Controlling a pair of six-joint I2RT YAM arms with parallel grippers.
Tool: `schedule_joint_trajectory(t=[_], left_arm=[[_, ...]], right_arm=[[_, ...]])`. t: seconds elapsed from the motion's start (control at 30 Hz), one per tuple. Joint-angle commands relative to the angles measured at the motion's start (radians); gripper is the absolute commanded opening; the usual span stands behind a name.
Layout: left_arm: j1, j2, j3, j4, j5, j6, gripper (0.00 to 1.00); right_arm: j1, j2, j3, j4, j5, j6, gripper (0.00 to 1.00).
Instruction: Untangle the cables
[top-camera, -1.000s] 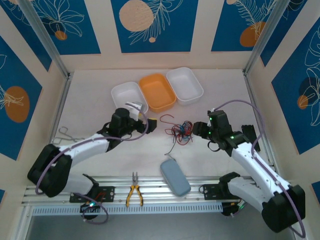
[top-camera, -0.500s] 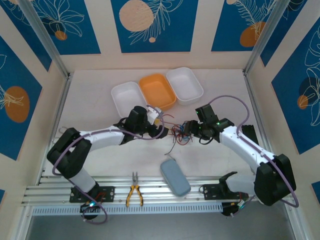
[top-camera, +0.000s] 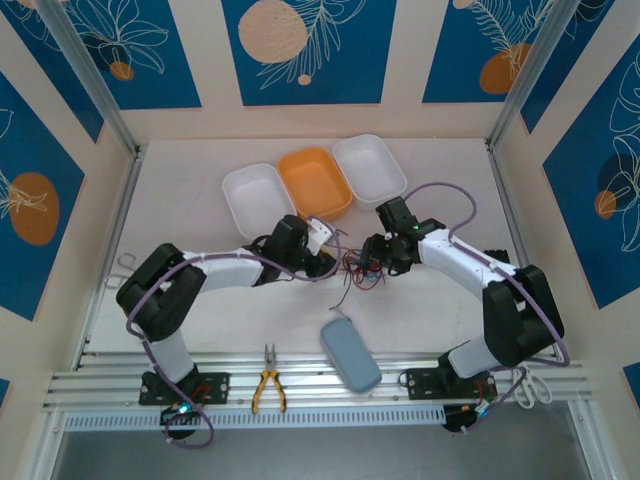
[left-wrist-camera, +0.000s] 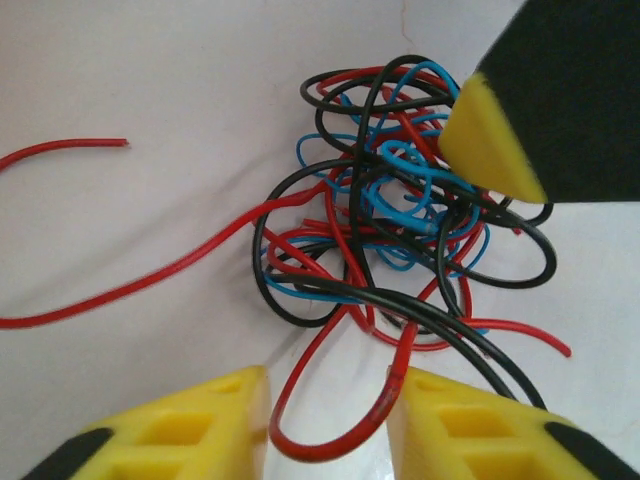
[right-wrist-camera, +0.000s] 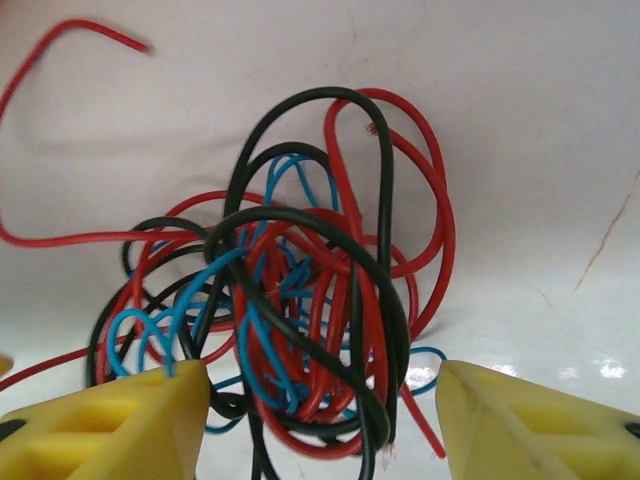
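The cables (top-camera: 362, 266) lie as one tangle of red, black and light blue wires at the middle of the table, with a red end trailing far left (left-wrist-camera: 70, 155). My left gripper (top-camera: 332, 252) is at the tangle's left side. In the left wrist view its yellow fingers (left-wrist-camera: 190, 430) stand part-way apart with a red loop (left-wrist-camera: 330, 430) between them, the loop touching the right finger. My right gripper (top-camera: 377, 256) is open, its fingers (right-wrist-camera: 120, 420) straddling the tangle (right-wrist-camera: 300, 300) from the right. Its fingertips (left-wrist-camera: 490, 140) are still above the tangle.
Three trays stand behind the tangle: white (top-camera: 240, 188), orange (top-camera: 345, 180) and white (top-camera: 395, 172). A blue-grey case (top-camera: 350, 355) lies in front, with yellow pliers (top-camera: 268, 385) on the front rail. Metal forceps (top-camera: 125, 265) lie far left.
Both arms have reached in to the tangle from either side. The left jaws have narrowed from wide open around a red loop. The right jaws have stayed about as wide.
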Motion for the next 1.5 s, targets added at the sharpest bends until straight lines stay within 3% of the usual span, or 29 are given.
schedule_joint_trajectory(t=[0.0, 0.13, 0.4, 0.7, 0.93, 1.2, 1.47], left_arm=[[-0.006, 0.005, 0.026, 0.053, 0.025, -0.021, 0.19], [-0.007, -0.017, 0.018, 0.073, 0.017, -0.029, 0.0], [-0.006, -0.128, 0.0, 0.088, -0.034, -0.053, 0.0], [-0.006, -0.305, 0.021, -0.05, -0.101, -0.007, 0.0], [-0.006, -0.37, 0.028, -0.068, -0.111, -0.003, 0.0], [-0.006, -0.386, 0.039, -0.08, -0.099, 0.007, 0.0], [-0.007, -0.374, 0.048, -0.04, -0.046, -0.001, 0.0]], right_arm=[[-0.007, 0.044, 0.026, -0.016, 0.003, 0.001, 0.58], [-0.032, 0.059, 0.001, -0.013, 0.011, 0.017, 0.53], [-0.092, 0.013, -0.06, -0.007, 0.007, 0.024, 0.5], [-0.159, -0.046, -0.125, -0.008, 0.027, 0.026, 0.47], [-0.201, -0.128, -0.152, -0.016, 0.026, 0.013, 0.47], [-0.193, -0.311, -0.162, -0.066, 0.018, 0.01, 0.48], [-0.113, -0.449, -0.125, -0.067, -0.032, -0.003, 0.55]])
